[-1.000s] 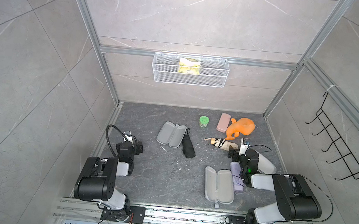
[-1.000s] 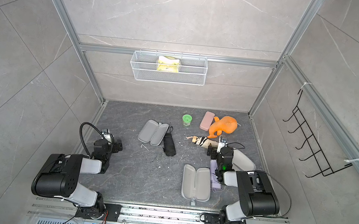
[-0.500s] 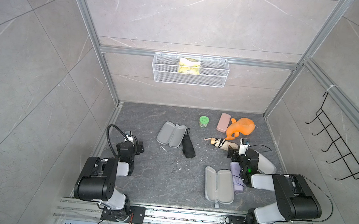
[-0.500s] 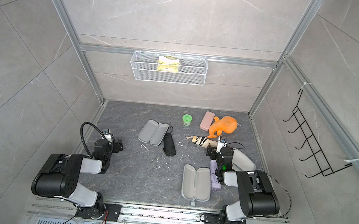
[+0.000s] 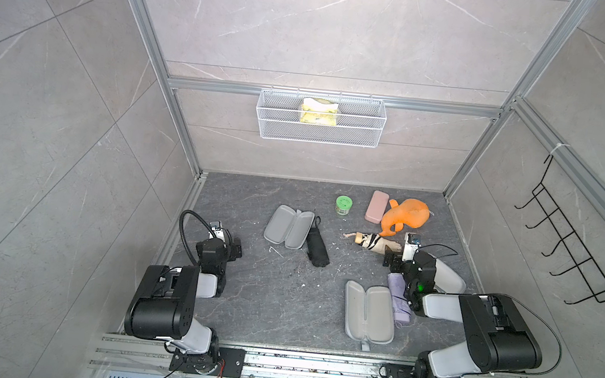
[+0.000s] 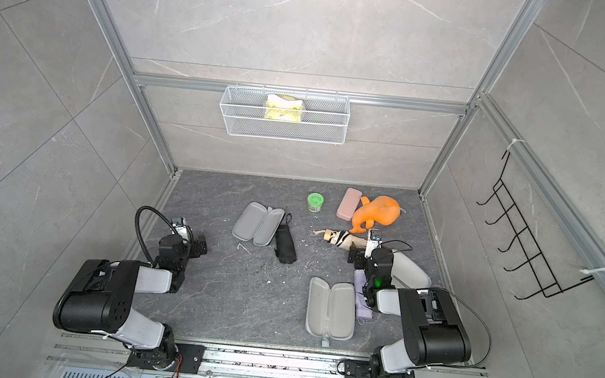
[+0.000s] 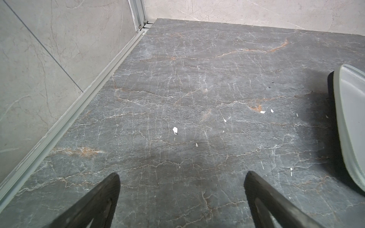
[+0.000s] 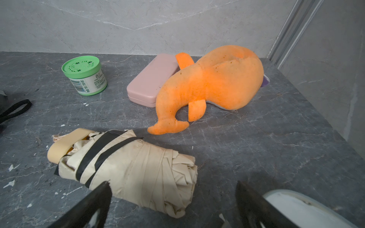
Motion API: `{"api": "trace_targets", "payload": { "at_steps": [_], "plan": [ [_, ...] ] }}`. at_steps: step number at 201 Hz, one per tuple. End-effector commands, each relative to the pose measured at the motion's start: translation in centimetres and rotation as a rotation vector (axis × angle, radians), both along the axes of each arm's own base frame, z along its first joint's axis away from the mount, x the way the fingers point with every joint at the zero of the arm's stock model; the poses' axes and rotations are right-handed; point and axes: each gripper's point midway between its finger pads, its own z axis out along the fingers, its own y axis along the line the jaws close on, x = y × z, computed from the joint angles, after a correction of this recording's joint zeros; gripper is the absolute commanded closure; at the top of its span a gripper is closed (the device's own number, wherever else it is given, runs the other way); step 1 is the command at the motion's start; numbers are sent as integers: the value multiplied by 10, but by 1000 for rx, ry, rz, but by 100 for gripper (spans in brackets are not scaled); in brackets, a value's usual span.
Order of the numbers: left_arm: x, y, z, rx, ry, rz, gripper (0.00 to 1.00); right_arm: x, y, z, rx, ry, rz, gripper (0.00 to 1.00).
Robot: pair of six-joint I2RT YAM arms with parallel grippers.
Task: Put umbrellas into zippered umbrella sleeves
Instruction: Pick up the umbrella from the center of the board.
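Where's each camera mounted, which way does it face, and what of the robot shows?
Both top views: high over the front rail, looking down at the table; left arm and right arm show.
Left wrist: low on the left arm, facing bare table along the left wall; open fingers show.
Right wrist: low on the right arm, facing the beige umbrella and orange plush; open fingers show.
Shared: top and right wrist views both show that umbrella.
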Motion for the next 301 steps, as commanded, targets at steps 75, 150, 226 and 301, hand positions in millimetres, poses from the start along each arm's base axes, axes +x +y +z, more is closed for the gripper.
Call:
{"api": "trace_targets", "payload": {
  "at_steps": [75, 150, 226, 301],
  "plan": [
    [-25, 30, 117, -147, -176, 328, 0, -35, 13, 92, -46, 512, -292, 0],
    [4, -20, 162, -501, -14, 133, 17, -37, 189, 43, 238, 759, 195, 11],
    [75, -105, 85, -549, 445, -212, 35, -30, 270, -20, -186, 865, 272, 7],
    [121, -173, 22, -476, 665, -361, 40, -12, 282, -59, -215, 923, 284, 7]
  ]
}}
